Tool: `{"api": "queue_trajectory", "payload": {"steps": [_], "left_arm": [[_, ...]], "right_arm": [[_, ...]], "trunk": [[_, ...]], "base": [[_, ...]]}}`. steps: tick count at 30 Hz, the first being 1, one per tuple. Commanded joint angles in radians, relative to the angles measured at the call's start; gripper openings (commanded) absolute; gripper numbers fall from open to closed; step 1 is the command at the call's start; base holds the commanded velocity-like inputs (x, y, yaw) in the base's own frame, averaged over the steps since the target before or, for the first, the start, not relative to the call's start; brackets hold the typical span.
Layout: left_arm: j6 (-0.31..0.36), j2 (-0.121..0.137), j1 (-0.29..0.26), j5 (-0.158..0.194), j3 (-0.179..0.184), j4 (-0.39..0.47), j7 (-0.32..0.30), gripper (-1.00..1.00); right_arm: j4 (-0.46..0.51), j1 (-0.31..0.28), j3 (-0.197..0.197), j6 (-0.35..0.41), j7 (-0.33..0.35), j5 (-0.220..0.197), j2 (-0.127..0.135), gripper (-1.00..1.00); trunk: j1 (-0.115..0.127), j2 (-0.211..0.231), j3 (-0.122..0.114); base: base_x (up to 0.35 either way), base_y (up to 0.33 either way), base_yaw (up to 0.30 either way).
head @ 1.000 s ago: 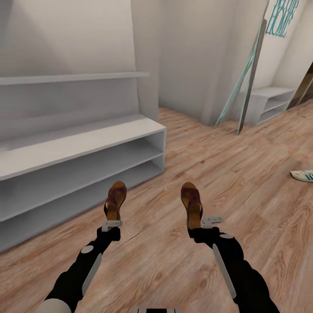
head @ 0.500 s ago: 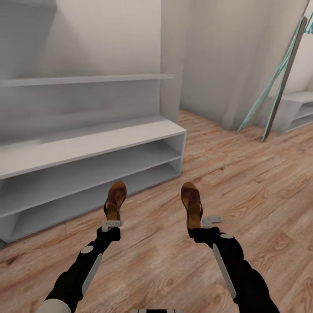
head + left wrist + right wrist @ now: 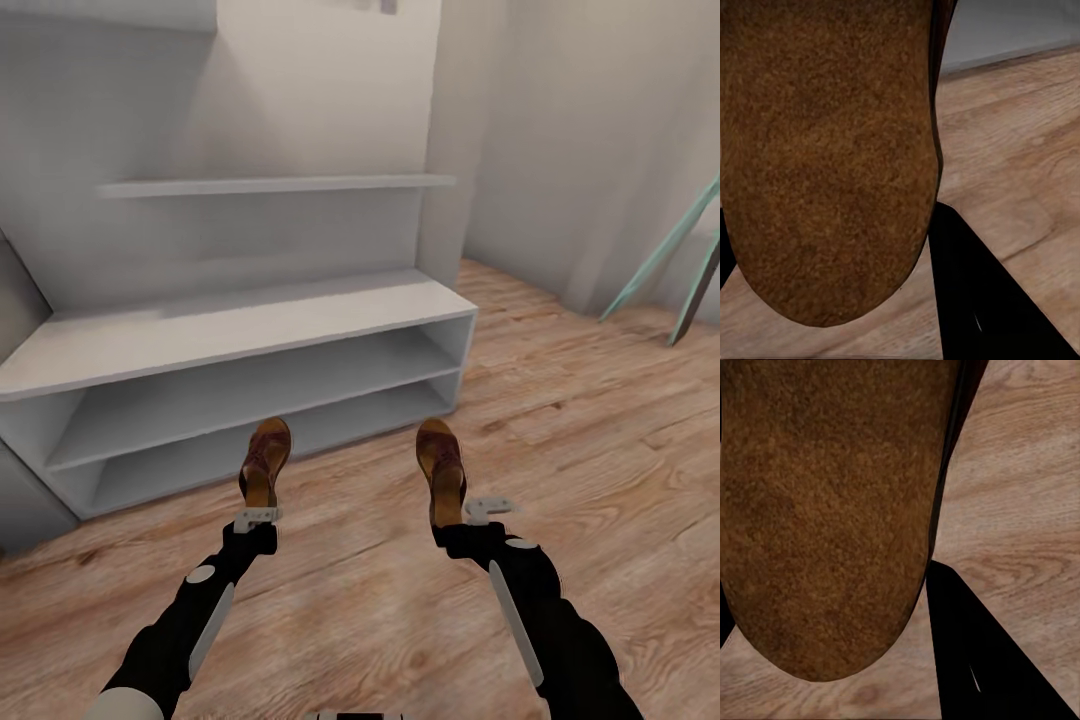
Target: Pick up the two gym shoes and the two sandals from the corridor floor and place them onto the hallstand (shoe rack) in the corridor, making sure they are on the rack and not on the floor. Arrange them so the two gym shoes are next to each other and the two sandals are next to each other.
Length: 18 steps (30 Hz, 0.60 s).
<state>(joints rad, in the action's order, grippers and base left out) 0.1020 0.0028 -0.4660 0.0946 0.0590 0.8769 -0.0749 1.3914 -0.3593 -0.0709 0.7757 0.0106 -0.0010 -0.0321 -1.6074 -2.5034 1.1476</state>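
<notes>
Brown leather: one sandal (image 3: 267, 460) clamped in the left gripper (image 3: 258, 516), the other sandal (image 3: 441, 470) clamped in the right gripper (image 3: 487, 508), each held by the heel end. Both up off the wood floor (image 3: 560, 420), toes pointing away from the robot and toward the white shoe rack (image 3: 250, 330). Long way of each sandal: straight at the rack, the two lined up the same way with a gap between them.

Close up in the wrist views, a rough brown sole (image 3: 825, 157) and another just like it (image 3: 832, 510), with floor planks behind.

Rack straight ahead of the left sandal, whose toe shows in front of the bottom shelf opening. Right sandal just inside the rack's right end, near its corner, with the bottom shelf beyond the toe. So left arm nearer to a shelf; right arm likely needs to reach a bit farther. Probably a lift and a reach forward to slide both in side by side.

Compared with a second ago: whole view swung around, so much more of the rack fills the middle now, left end included. Sneaker by the right edge gone from sight. Arms and sandals sit at the same spots in the picture, grip unchanged.
</notes>
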Motion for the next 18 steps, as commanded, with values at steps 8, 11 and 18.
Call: {"api": "queue_trajectory", "payload": {"steps": [8,11,18], "left_arm": [[0.007,0.0,0.0,0.007,0.001,0.001,-0.003,-1.0],[0.007,0.0,-0.001,0.007,0.001,0.001,-0.003,-1.0],[0.007,0.0,0.0,0.007,0.001,0.001,-0.003,-1.0]], "right_arm": [[0.001,0.0,0.0,0.005,-0.003,-0.004,0.0,-1.0],[0.001,0.0,0.0,0.005,-0.003,-0.004,0.0,-1.0],[0.001,0.0,0.0,0.005,-0.003,-0.004,0.0,-1.0]], "trunk": [[0.0,0.0,-0.004],[0.0,0.0,-0.005],[0.0,0.0,-0.01]], "base": [[0.0,0.0,0.285],[0.0,0.0,0.285],[0.0,0.0,0.285]]}}
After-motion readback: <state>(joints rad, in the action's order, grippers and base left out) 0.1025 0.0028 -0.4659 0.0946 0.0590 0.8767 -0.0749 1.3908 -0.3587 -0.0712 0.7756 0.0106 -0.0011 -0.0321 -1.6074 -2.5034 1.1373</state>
